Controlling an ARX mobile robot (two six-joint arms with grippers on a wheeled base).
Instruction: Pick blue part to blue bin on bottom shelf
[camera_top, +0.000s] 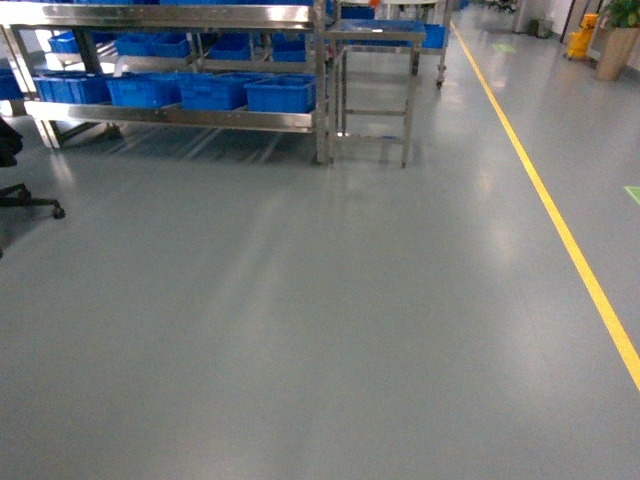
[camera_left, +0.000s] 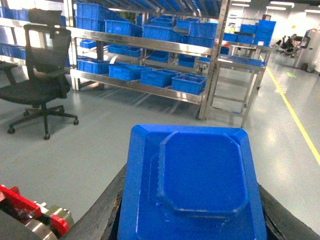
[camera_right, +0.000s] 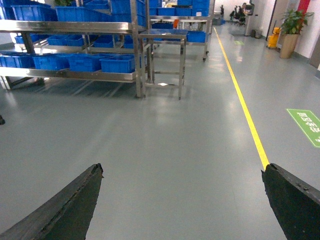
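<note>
A wide grey floor (camera_top: 300, 330) fills the head view, with a yellow line (camera_top: 560, 225) running from 12 o'clock down toward 4 o'clock. At 11 o'clock stands a long steel rack (camera_top: 170, 60); its bottom shelf (camera_top: 170, 115) carries a row of blue bins (camera_top: 215, 92). Just right of the rack is a small steel table (camera_top: 375, 90). A black office chair (camera_left: 42, 75) sits at 9 o'clock in the left wrist view, and a potted plant (camera_right: 291, 30) stands at 1 o'clock in the right wrist view, beside a yellow mop bucket (camera_right: 273, 37).

The right gripper (camera_right: 182, 200) is spread wide with nothing between its dark fingers (camera_right: 65, 210), only floor.

The left gripper (camera_left: 187, 220) is closed on the blue part (camera_left: 192, 185), a flat tray-like piece with a raised octagonal centre, filling the 6 o'clock area of its view, with a dark finger showing along each side. The part is well apart from the bins.
</note>
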